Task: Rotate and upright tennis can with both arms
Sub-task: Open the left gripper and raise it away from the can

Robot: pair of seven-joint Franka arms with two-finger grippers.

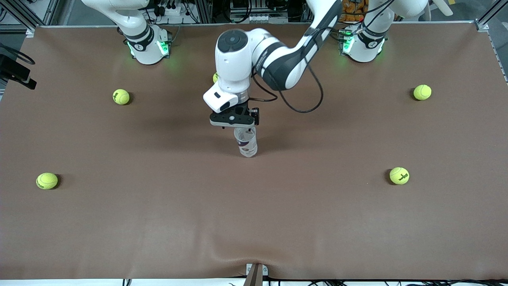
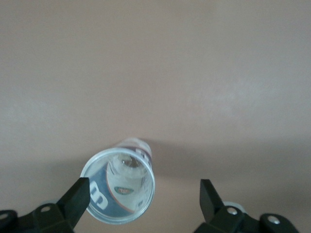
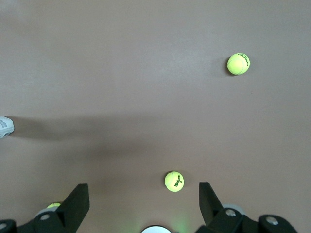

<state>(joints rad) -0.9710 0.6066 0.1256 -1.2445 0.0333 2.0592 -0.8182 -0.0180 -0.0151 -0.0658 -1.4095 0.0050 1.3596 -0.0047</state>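
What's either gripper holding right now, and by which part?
Nothing. Left gripper is open over the upright can, one finger beside its rim. Right gripper is open and empty.

A robotics lab: aluminium framing [image 1: 482,24], cables [image 1: 174,8], brown-covered table [image 1: 254,218].

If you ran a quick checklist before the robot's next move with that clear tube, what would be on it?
1. Clear plastic tennis can with navy label standing upright on the brown table: ok.
2. Left gripper fingers open, can's rim beside one finger: ok.
3. Firm grip on the can: not ok.
4. Right gripper open, waiting over yellow-green tennis balls: ok.
5. Can's base flat: cannot tell.
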